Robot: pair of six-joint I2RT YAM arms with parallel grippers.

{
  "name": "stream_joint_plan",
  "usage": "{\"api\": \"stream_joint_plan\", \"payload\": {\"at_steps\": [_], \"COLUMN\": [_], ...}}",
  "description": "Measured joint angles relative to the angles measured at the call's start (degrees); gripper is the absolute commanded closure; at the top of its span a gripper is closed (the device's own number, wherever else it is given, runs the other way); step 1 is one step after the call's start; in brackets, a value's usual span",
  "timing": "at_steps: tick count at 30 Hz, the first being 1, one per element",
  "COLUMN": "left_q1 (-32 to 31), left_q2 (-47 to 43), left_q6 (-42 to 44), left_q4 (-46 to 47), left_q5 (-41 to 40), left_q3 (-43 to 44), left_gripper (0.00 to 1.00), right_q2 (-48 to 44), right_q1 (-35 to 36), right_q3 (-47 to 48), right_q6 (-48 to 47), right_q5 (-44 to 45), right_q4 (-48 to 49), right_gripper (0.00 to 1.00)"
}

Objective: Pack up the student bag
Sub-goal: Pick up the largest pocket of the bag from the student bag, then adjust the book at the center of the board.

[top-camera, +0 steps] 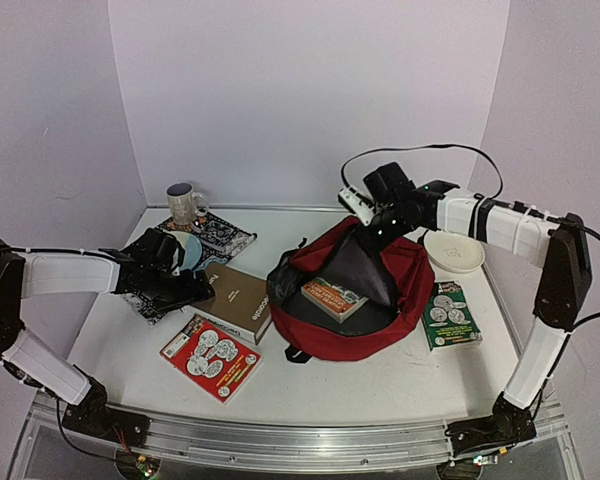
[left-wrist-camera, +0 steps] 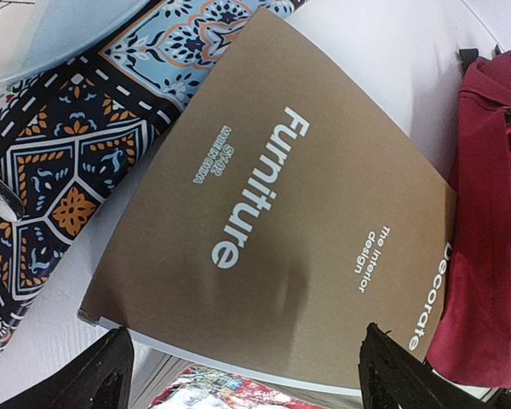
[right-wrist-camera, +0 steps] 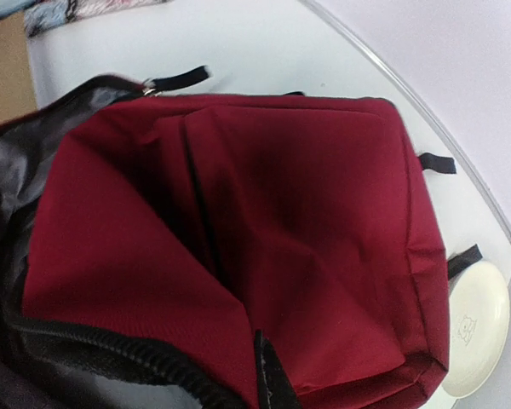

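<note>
1. Student bag (top-camera: pixel 412 290): lies open at the middle of the table (top-camera: pixel 380 385), with one book (top-camera: pixel 332 298) inside.
2. Right gripper (top-camera: pixel 378 230): jaws closed, pinching the bag's raised red flap at its far edge.
3. Left gripper (left-wrist-camera: pixel 247 375): jaws spread wide, holding nothing, above the brown "Furniture" book (left-wrist-camera: pixel 272 230) left of the bag.
</note>
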Motion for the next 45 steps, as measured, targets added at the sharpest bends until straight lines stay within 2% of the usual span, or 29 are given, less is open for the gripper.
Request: {"api": "stream_joint_plan", "payload": {"at_steps": [3, 11, 13, 17, 20, 23, 30, 35, 40, 45], "left_q1": [0.0, 0.0, 0.0, 0.0, 0.0, 0.0, 0.0, 0.01, 0.62, 1.64], "left_q2": [0.0, -0.3, -0.39, -0.39, -0.39, -0.39, -0.39, -0.39, -0.37, -0.03], "left_q6": [0.06, 0.42, 0.45, 0.86, 1.05, 1.2, 1.19, 0.77, 0.02, -0.11], "left_q4": [0.0, -0.04, -0.04, -0.07, -0.07, -0.07, -0.12, -0.07, -0.07, 0.05], "left_q5": [-0.42, -0.8, -0.86, -1.08, -1.09, -1.09, -1.2, -2.22, -2.94, -3.47], "left_q3": [0.0, 0.0, 0.0, 0.0, 0.0, 0.0, 0.27, 0.48, 0.55, 0.62], "left_gripper": [0.06, 0.06, 0.06, 0.06, 0.05, 0.05, 0.05, 0.05, 0.06, 0.07], "right_q2": [2.33, 12.26, 14.4, 15.89, 14.86, 12.03, 0.48, -4.39, -3.34, 3.59], "right_q1": [-5.57, -15.63, -16.93, -17.48, -17.15, -16.67, -14.12, -7.62, 1.8, 10.63], "right_q3": [3.55, 8.12, 8.16, 7.66, 6.51, 4.29, 1.56, 1.56, 1.75, 5.39], "right_q6": [3.18, 15.12, 17.22, 19.33, 19.3, 18.53, 15.92, 15.5, 16.51, 18.26], "right_q5": [-4.78, -14.87, -15.91, -17.52, -18.83, -19.58, -21.41, -19.41, -18.7, -21.87], "right_q4": [0.62, 2.76, 2.84, 2.72, 3.04, 3.08, 2.86, 3.93, 5.88, 8.3], "right_gripper": [0.92, 0.61, 0.54, 0.31, 0.14, 0.03, 0.02, 0.03, 0.1, 0.15]}}
